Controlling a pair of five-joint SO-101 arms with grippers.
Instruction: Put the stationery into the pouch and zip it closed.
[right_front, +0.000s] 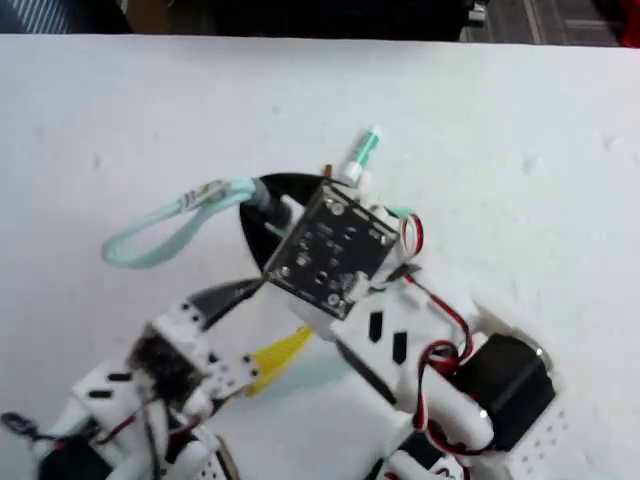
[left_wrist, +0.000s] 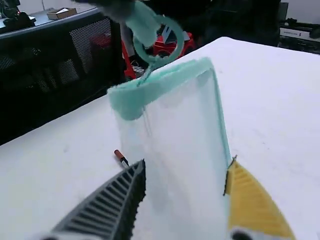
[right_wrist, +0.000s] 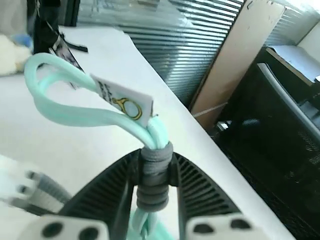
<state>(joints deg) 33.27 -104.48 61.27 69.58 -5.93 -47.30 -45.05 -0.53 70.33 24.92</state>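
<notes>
Left gripper (left_wrist: 186, 167) is open around the pouch (left_wrist: 175, 125), its grey finger on one side and its yellow finger on the other. The pouch is translucent with a mint edge and stands up between them. In the high view this gripper (right_front: 283, 312) comes in from the near left corner of the bench (right_front: 520, 110).

The right gripper (right_wrist: 155, 162) is pressed together on the grey collar (right_wrist: 155, 182) of the pouch's mint cord loop (right_wrist: 75, 100), and a small tag (right_wrist: 125, 102) hangs off the cord just past the collar. From above, the right gripper (right_front: 262, 200) sits mid-bench, with the loop (right_front: 150, 240) trailing off to its left and held up above the surface. Most of the pouch is under this arm in that view.

A marker (right_front: 360, 150) with a mint cap lies just beyond the right arm, on the far side. The left wrist view shows a pen (left_wrist: 120, 158) with a red end lying on the bench just beside the pouch; I cannot tell whether it is the same one.

The bench top is plain white and matte. Past its far edge the high view shows a dark strip of room. The left wrist view takes in black mesh-fronted furniture (left_wrist: 60, 70) and something red (left_wrist: 165, 47) behind it. The right wrist view shows slatted blinds (right_wrist: 165, 35), a brown board (right_wrist: 235, 65) leaning up, and more black furniture (right_wrist: 280, 130).
</notes>
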